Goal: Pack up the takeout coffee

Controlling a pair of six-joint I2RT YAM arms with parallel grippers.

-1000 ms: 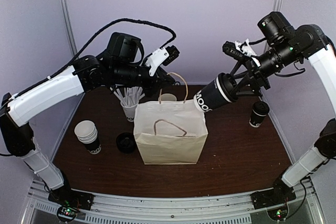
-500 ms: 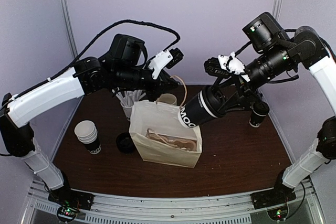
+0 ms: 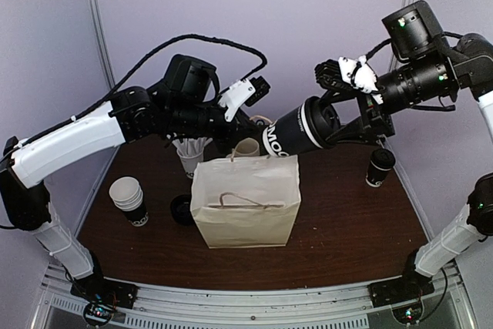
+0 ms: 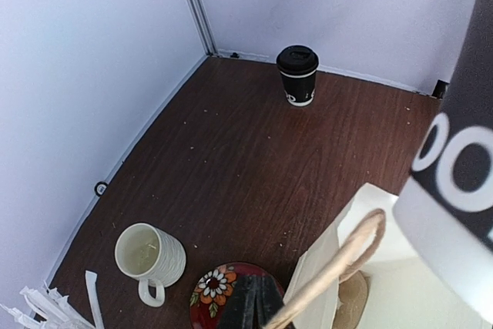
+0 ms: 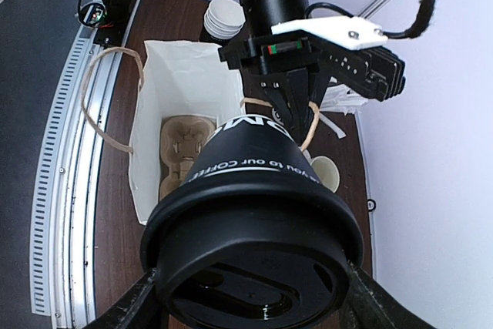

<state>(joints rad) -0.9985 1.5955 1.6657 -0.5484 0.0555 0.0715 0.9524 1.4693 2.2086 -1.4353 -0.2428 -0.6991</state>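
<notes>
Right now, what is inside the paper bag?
A brown cardboard cup carrier lies at the bottom of the paper bag; the slots in sight hold no cup. The lidded black cup near the camera hides the rest.

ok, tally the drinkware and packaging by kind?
black lidded coffee cups: 2
paper bag: 1
cardboard cup carrier: 1
cream ceramic mug: 1
straw-filled cup: 1
stack of white paper cups: 1
loose black lid: 1
Total: 8
</notes>
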